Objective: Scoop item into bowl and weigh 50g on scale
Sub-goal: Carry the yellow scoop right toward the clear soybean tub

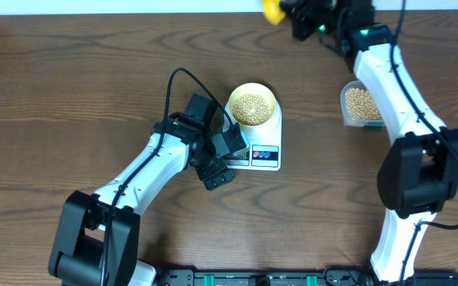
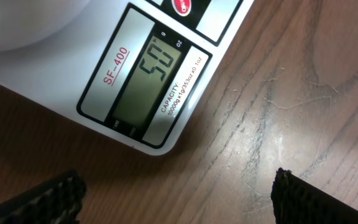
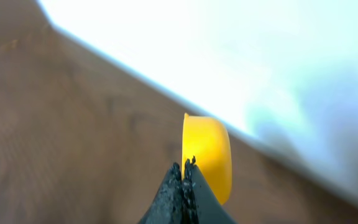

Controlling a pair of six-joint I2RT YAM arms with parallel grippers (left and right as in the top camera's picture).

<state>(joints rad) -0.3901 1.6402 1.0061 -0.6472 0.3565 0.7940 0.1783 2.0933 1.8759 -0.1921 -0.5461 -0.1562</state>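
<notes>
The pale yellow-green bowl stands on the white scale and holds a heap of tan beans. In the left wrist view the scale's display reads 50. My left gripper is open and empty, hovering just in front of the scale; its fingers show at the bottom of the left wrist view. My right gripper is shut on the yellow scoop, held up at the table's far edge. The scoop's cup shows in the right wrist view behind the shut fingers.
A clear plastic tub of beans stands right of the scale, partly under my right arm. The white wall runs along the far edge of the wooden table.
</notes>
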